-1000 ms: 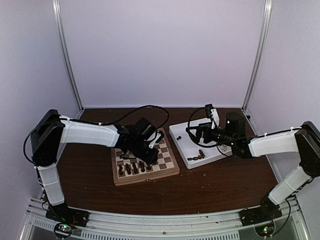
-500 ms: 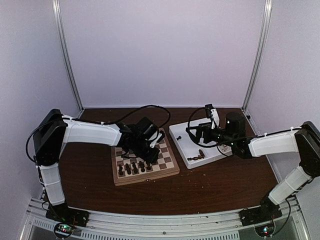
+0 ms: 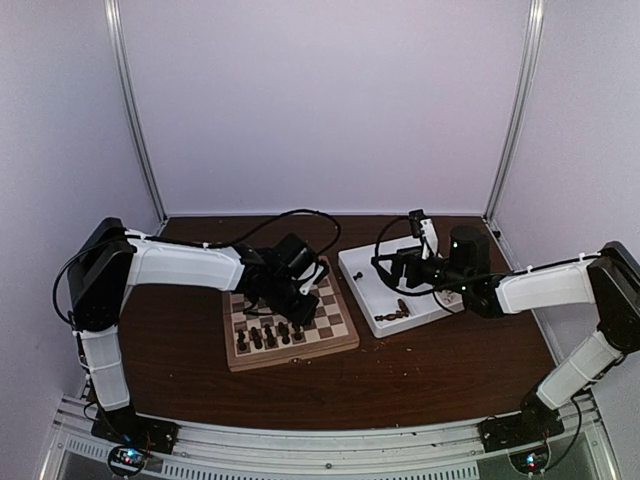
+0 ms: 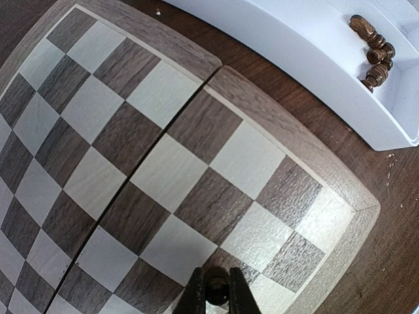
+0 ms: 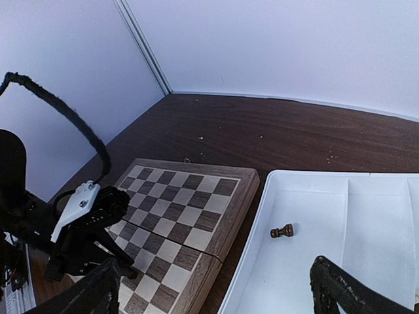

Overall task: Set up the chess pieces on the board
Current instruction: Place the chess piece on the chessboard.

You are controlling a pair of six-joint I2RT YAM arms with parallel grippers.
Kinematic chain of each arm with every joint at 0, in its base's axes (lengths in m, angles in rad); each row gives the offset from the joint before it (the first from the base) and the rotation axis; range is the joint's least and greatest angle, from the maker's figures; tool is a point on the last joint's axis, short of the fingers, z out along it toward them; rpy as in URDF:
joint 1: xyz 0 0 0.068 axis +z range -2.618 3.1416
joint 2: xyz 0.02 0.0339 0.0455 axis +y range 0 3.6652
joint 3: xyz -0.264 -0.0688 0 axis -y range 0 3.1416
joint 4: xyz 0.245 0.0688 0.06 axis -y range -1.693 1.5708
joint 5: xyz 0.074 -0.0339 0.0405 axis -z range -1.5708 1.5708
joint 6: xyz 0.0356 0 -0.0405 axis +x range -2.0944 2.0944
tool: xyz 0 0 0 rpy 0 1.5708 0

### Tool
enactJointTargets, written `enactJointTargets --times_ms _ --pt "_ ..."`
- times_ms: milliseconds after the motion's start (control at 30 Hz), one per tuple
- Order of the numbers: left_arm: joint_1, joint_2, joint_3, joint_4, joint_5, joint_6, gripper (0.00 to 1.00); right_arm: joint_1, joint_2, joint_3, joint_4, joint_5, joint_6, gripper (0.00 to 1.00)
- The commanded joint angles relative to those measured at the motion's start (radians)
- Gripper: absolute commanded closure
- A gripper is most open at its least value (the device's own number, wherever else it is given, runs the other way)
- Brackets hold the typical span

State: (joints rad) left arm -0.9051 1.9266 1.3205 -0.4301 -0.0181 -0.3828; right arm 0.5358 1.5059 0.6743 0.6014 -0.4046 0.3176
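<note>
The board [image 3: 300, 351] lies left of centre, with several dark chess pieces [image 3: 268, 336] standing along its near rows. My left gripper [image 4: 216, 296] is shut on one dark chess piece [image 4: 216, 292], held low over a dark square near the board's right corner [image 4: 340, 216]. In the top view that gripper [image 3: 299, 304] hangs over the board's middle. My right gripper [image 5: 219, 294] stands open above the white tray [image 5: 262, 261], nothing between its fingers [image 5: 340, 288]. One brown piece [image 5: 282, 231] lies on its side in the tray.
The tray [image 3: 362, 300] sits right of the board, almost touching it. A small cluster of dark pieces [image 4: 373, 55] lies in its near compartment [image 3: 392, 316]. Black cables loop above both wrists. Pale walls and metal posts close in the back and sides.
My left gripper has crept slightly toward the far side over the board, still shut on its piece. The right arm has hardly moved.
</note>
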Motion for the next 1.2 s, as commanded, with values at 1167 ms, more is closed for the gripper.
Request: enactJointTargets --times_ms 1167 --pt "-0.004 0.021 0.072 -0.038 0.043 0.015 0.91 -0.012 0.03 0.024 0.006 -0.022 0.002 0.0"
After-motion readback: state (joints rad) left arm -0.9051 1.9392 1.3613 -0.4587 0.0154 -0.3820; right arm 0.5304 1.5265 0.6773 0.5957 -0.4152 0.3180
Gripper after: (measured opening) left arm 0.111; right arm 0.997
